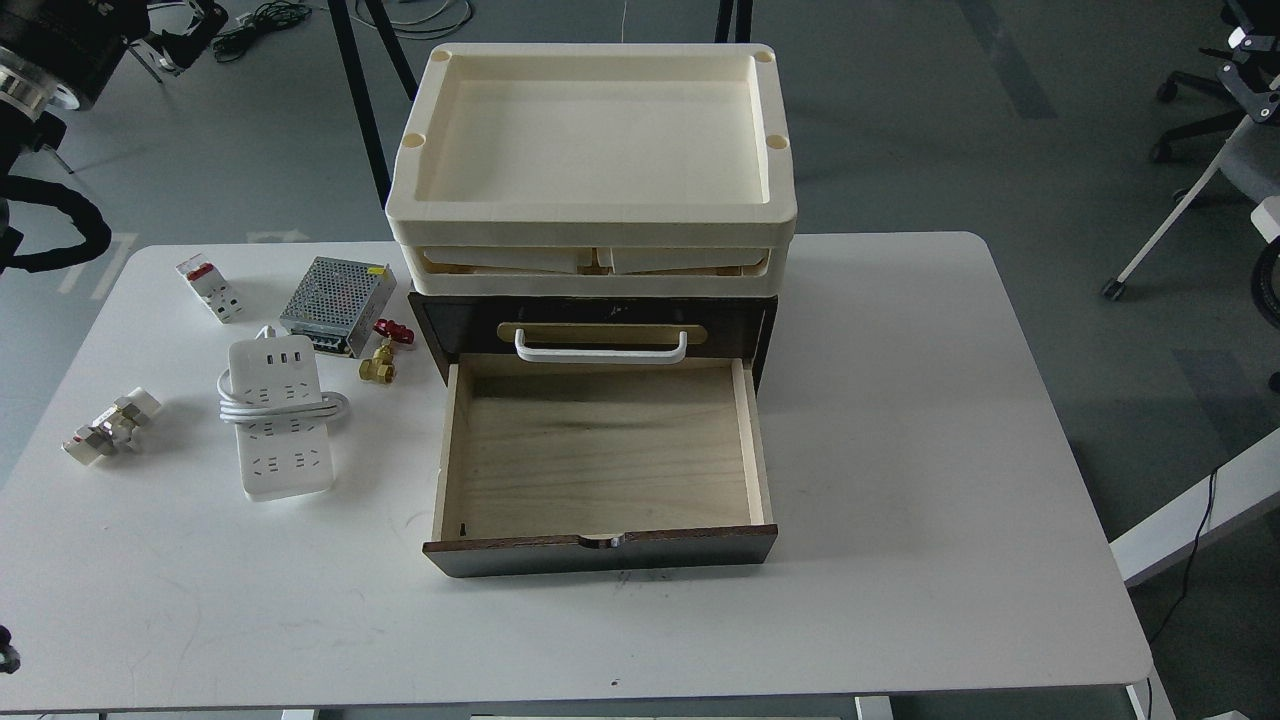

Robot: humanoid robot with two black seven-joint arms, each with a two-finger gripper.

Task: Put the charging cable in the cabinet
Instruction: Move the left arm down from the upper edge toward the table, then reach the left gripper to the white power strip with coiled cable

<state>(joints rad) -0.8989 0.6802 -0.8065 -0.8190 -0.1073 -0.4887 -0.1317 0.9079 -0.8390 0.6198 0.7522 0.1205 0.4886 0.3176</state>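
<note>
The charging cable point(278, 418) is a white power strip with its cord looped around the middle. It lies flat on the white table point(900, 420), left of the cabinet point(600, 325). The cabinet is dark brown, and its lower plywood drawer point(600, 450) is pulled out toward me with nothing in it. A second drawer with a white bar handle point(600, 348) above it is closed. My left arm is raised at the top left corner, far from the cable. The state of its gripper can't be read. My right gripper is out of view.
Cream trays point(592, 215) are stacked on the cabinet. Around the cable lie a perforated metal power-supply box point(335, 305), a brass valve with a red handle point(383, 352), a small breaker with a red switch point(210, 288) and a white and metal part point(110, 425). Office chairs stand far right.
</note>
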